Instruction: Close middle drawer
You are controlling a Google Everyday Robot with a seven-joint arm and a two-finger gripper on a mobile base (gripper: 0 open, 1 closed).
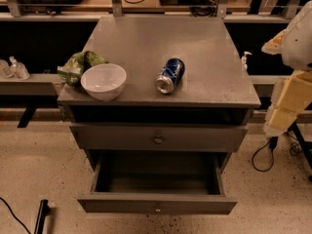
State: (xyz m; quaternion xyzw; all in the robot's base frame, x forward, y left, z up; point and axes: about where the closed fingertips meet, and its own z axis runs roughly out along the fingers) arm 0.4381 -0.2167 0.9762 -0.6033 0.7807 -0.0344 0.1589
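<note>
Grey middle drawer (158,203) juts out toward the camera, front running left-right; claw (291,94) at right edge, grip untellable.

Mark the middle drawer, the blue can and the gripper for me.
middle drawer (117,204), camera view, on its pulled-out front panel.
blue can (170,75), camera view, on its side.
gripper (286,105), camera view, at right edge, on its pale body.

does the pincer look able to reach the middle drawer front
Probably yes: the pincer hangs right of the cabinet, and only bare floor lies between it and the pulled-out middle drawer front.
</note>
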